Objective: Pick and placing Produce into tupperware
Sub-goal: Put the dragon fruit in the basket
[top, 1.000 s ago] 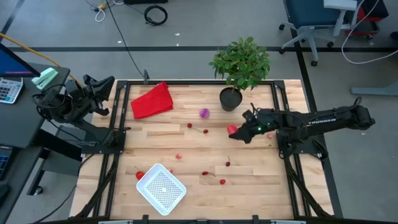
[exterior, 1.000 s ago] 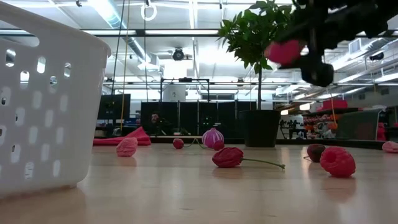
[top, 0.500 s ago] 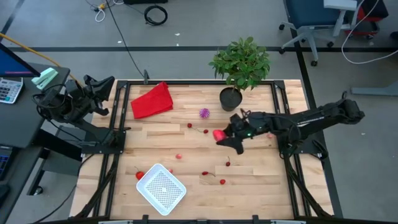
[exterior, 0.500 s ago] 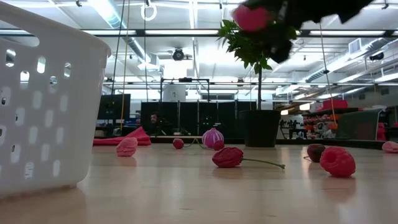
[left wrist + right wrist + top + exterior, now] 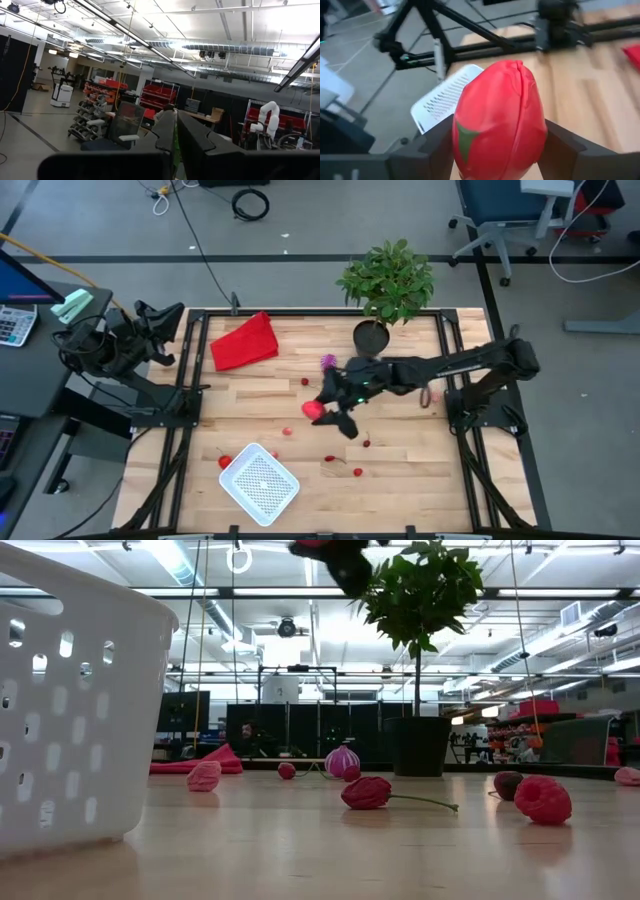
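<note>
Tupperware (image 5: 259, 481): no produce visible inside. Right gripper (image 5: 325, 412) clamps a smooth red object (image 5: 499, 120), seen clearly only from its wrist. Left gripper (image 5: 175, 131): shut, beside the counter (image 5: 270, 400).

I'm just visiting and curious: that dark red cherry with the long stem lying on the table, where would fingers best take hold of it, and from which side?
Probably the round body of the cherry, not the stem. The stem looks thin and lies nearly flat on the table, so fingers would likely slip off it. The body stands proud of the wood with open space around it, so coming straight down from above, fingers closing across it, seems best.
</note>
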Robot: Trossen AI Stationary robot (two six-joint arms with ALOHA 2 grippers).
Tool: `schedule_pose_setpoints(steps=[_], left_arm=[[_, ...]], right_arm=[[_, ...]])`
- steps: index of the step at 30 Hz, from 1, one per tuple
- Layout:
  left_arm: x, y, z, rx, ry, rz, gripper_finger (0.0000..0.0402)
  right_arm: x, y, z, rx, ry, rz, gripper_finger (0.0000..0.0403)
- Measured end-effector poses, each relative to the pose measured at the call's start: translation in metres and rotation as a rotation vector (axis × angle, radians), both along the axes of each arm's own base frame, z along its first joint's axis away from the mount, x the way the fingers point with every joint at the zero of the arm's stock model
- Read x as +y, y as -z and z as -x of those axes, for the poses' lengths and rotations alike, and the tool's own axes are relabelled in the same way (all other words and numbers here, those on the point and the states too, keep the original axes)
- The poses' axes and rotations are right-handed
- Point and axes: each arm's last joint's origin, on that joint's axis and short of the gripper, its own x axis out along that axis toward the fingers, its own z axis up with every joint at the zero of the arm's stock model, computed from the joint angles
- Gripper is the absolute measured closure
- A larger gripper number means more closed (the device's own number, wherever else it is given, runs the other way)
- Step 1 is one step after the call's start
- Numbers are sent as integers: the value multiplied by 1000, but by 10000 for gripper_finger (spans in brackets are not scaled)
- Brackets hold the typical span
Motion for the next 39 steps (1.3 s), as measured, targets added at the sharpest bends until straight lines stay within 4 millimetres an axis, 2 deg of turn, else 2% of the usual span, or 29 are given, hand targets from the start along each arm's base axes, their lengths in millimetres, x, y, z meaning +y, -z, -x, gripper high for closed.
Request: schedule_pose_setpoints(steps=[10, 14, 22, 29, 35, 39], left_arm=[[-1, 3, -2, 44, 0, -20, 366], [-1, 3, -2, 23, 13, 8, 368], [-1, 4, -3, 25, 20, 18, 378], [-1, 4, -3, 26, 21, 17, 370], [-1, 4, -3, 25, 21, 18, 366], [-1, 5, -3, -5, 42, 61, 372]], right_arm=[[14, -20, -41, -80, -110, 40, 174], [22, -22, -50, -81, -167, 71, 174], [24, -29, -62, -93, -198, 101, 174], [30, -35, -80, -125, -216, 91, 174], [41, -42, -99, -151, -210, 43, 174], [56, -39, -112, -145, -215, 17, 174]])
